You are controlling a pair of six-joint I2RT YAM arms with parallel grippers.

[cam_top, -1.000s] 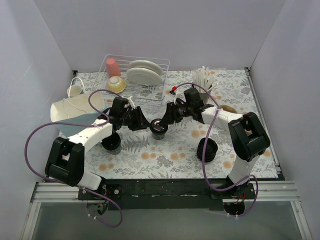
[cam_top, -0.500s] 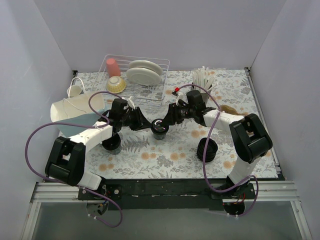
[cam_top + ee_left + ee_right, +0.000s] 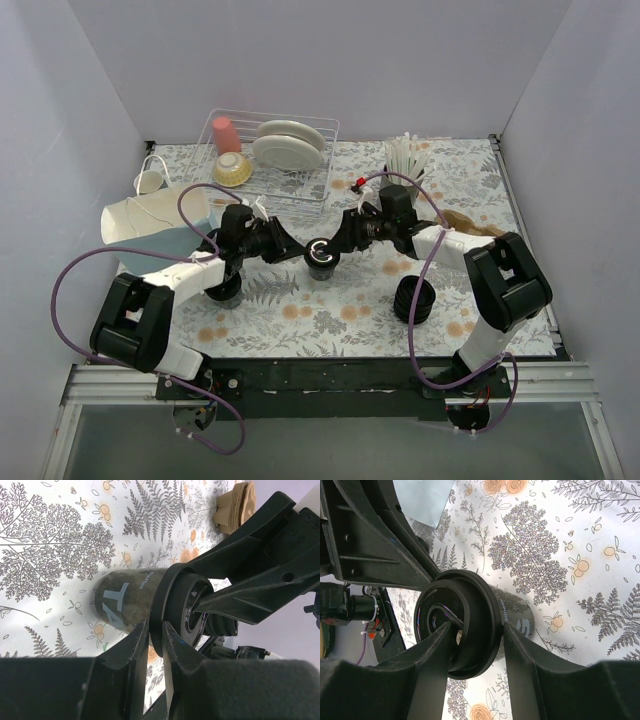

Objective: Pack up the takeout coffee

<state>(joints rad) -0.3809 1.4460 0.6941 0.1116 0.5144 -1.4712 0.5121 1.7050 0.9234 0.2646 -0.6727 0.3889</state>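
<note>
The takeout coffee (image 3: 320,256), a see-through grey cup with a black lid, stands mid-table between both arms. My left gripper (image 3: 296,249) comes at it from the left. In the left wrist view its fingers (image 3: 131,645) are shut on the edge of the lid's rim (image 3: 161,605), above the cup wall (image 3: 125,600). My right gripper (image 3: 342,243) reaches in from the right. In the right wrist view one finger (image 3: 432,652) lies across the lid top (image 3: 470,595) and the other rests against the cup wall (image 3: 517,620) below the rim, so the right gripper (image 3: 477,630) clamps the cup's top.
A lidless black cup (image 3: 223,289) sits under my left forearm. A stack of black lids (image 3: 413,299) stands front right. A white paper bag (image 3: 140,228) lies at the left. A dish rack (image 3: 272,150), stirrers (image 3: 405,156) and a brown cardboard piece (image 3: 462,216) line the back.
My left gripper has closed down onto the lid's rim. The right arm has shifted slightly right and forward. The coffee has stayed almost in place.
</note>
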